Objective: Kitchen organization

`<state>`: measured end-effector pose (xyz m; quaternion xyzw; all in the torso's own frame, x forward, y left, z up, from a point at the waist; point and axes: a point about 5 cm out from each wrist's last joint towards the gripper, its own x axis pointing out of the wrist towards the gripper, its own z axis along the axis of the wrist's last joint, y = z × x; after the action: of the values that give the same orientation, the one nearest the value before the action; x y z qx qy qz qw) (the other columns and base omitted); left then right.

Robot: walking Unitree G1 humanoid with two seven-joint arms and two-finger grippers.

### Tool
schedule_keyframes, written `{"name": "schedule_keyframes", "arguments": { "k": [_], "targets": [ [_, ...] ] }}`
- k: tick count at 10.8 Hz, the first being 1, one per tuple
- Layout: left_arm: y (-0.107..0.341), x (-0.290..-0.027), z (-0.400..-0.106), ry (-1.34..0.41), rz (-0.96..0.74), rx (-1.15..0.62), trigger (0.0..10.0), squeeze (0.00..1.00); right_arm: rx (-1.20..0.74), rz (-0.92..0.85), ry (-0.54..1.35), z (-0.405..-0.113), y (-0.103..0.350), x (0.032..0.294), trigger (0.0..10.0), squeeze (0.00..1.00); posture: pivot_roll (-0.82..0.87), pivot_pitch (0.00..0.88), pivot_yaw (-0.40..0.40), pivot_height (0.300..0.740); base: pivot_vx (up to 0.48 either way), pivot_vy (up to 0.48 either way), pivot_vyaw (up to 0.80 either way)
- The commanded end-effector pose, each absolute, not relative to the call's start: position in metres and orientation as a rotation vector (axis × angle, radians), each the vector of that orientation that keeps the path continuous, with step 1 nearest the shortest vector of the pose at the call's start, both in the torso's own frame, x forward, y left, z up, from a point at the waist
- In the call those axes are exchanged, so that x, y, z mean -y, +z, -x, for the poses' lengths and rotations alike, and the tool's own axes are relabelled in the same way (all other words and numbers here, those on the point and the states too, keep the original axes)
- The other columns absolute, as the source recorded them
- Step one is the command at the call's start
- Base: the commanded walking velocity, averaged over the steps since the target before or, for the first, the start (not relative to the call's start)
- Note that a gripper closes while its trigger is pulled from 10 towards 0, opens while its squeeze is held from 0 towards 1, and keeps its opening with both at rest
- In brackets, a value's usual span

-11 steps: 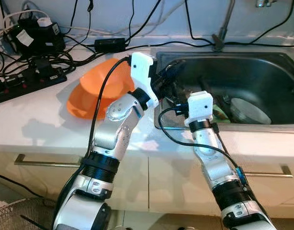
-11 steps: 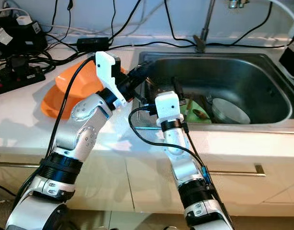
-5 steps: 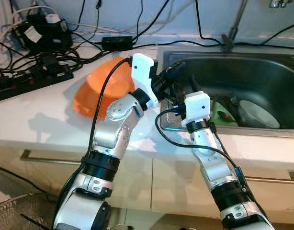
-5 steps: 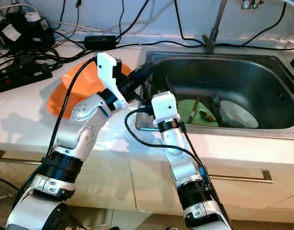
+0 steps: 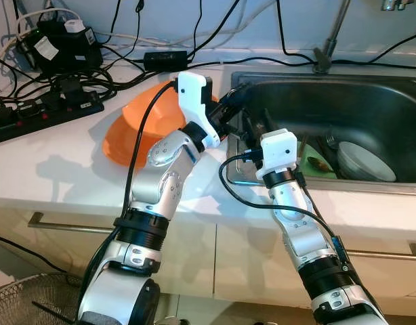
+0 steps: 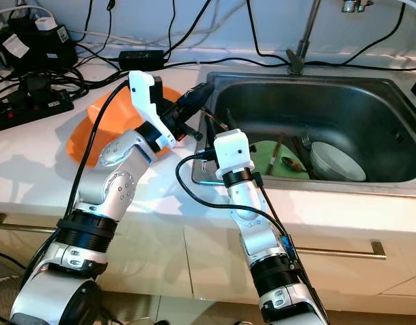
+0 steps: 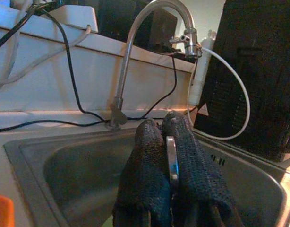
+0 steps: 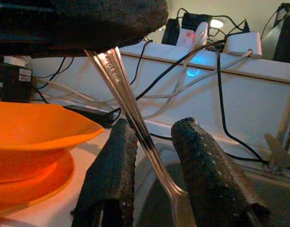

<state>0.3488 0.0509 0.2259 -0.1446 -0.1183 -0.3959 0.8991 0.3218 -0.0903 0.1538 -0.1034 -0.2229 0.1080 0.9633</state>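
Left eye view: left claw (image 5: 230, 108) at sink's (image 5: 370, 88) left rim, right claw (image 5: 259, 125) just right.
Left wrist view: fingers (image 7: 145, 189) clamped on metal utensil (image 7: 171, 161).
Right wrist view: fingers (image 8: 112, 175) apart, utensil handle between; orange bowls (image 8: 27, 137) stacked on worktop (image 5: 52, 169) to the left.

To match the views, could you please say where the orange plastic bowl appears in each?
Left eye view: orange plastic bowl on the white counter, left of the steel sink.
Right eye view: same place.
Left wrist view: orange sliver beside the sink's corner.
Right wrist view: large, on the counter.
Shared landmark: the steel tap.
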Motion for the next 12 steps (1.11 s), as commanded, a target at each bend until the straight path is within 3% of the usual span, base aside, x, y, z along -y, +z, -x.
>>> {"name": "schedule_keyframes", "arguments": {
  "k": [1, 9, 10, 11, 12],
  "targets": [
    [0.2287, -0.0525, -0.3511, -0.819, 0.304, 0.242, 10.0, 0.00, 0.469, 0.202, 0.217, -0.3201, 0.1564, 0.0905, 0.0, 0.00, 0.01, 0.009, 0.077, 0.740, 0.000, 0.000, 0.00],
    [0.2294, -0.0497, -0.3475, -0.861, 0.308, 0.229, 10.0, 0.00, 0.441, 0.221, 0.211, -0.3213, 0.1509, 0.0902, 0.0, 0.00, 0.02, 0.010, 0.078, 0.740, 0.000, 0.000, 0.00],
    [0.2301, -0.0487, -0.3462, -0.871, 0.315, 0.229, 10.0, 0.08, 0.438, 0.225, 0.207, -0.3216, 0.1505, 0.0905, 0.0, 0.00, 0.02, 0.010, 0.078, 0.740, 0.000, 0.000, 0.00],
    [0.2302, -0.0474, -0.3446, -0.889, 0.320, 0.227, 10.0, 1.00, 0.435, 0.228, 0.201, -0.3218, 0.1498, 0.0907, 0.0, 0.00, 0.03, 0.008, 0.078, 0.740, 0.000, 0.000, 0.00],
    [0.2304, -0.0467, -0.3434, -0.901, 0.326, 0.226, 10.0, 1.00, 0.433, 0.231, 0.197, -0.3221, 0.1493, 0.0909, 0.0, 0.00, 0.03, 0.009, 0.078, 0.740, 0.000, 0.000, 0.00]
  ]
}}
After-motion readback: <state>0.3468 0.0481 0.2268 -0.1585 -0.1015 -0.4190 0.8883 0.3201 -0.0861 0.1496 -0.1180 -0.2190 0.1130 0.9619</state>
